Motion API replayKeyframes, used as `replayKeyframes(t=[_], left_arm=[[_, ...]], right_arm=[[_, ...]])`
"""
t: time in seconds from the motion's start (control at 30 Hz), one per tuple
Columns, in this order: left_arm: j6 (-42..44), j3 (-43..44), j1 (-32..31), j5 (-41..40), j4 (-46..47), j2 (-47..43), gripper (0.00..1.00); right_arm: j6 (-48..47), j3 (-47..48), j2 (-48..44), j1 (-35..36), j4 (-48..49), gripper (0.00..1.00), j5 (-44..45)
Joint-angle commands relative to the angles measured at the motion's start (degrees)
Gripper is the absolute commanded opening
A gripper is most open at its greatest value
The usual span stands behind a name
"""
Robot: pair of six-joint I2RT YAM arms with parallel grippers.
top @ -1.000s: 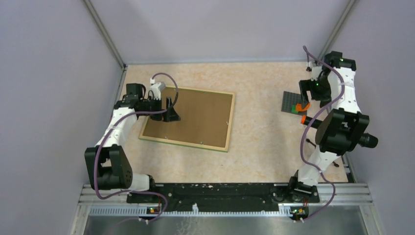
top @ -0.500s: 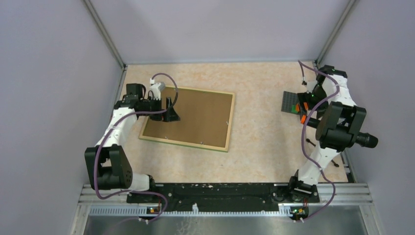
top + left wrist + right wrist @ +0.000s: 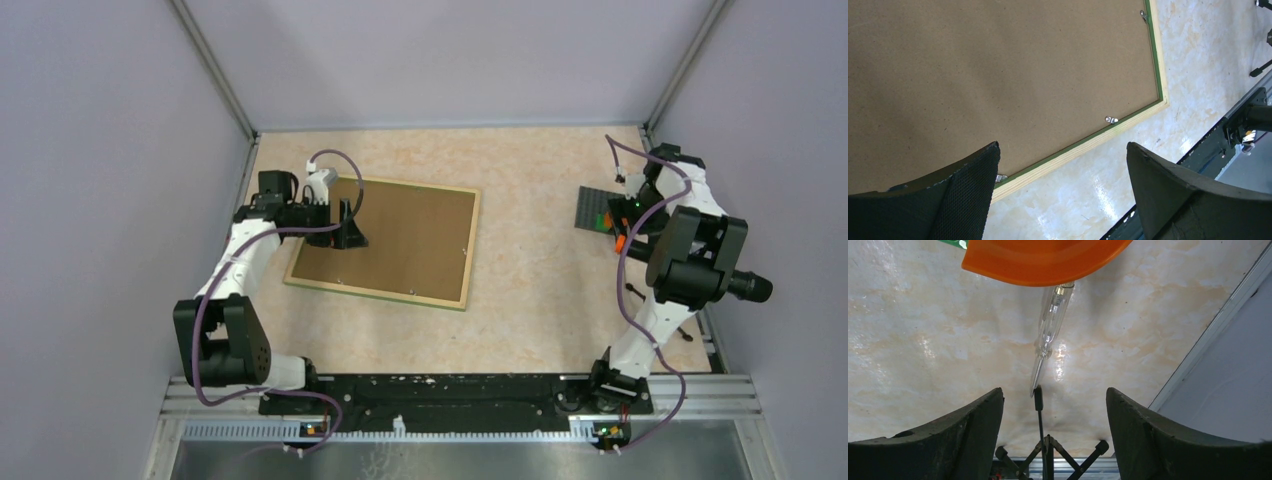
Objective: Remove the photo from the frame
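The frame (image 3: 400, 245) was laid back-up toward 9 o'clock on the surface (image 3: 520, 290), long axis 9-to-3, photo hidden. The left hand (image 3: 347, 222), wide open and empty, was poised over its 9 o'clock end; the right hand (image 3: 1053, 395), parted and empty, was well apart at 3 o'clock.

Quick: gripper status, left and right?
Left gripper: open, empty, over the brown fibreboard back of the large rectangular green-bordered frame.
Right gripper: open, empty, over the mottled beige table.

One frame (image 3: 400, 250), one grey plate (image 3: 590, 203), one clear-handled tool (image 3: 1052, 320).
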Motion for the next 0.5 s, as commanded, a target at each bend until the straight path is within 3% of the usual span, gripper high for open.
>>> replayKeyframes(t=[0.0,0.13,0.47], left_arm=[[-0.43,0.56,-0.23,0.51,0.71,0.50,0.99],[-0.33,0.91,-0.21,0.36,0.69,0.80,0.99],[-0.50,1.06,-0.23,0.21,0.87,1.38,0.99]], right_arm=[[-1.08,0.03,0.60,-0.89,3.07,0.71,-2.55],[0.11,-0.19,1.18,-0.89,4.04,0.61,-3.89],[2.22,-1.67,2.84,-0.87,7.20,0.55,-3.82]])
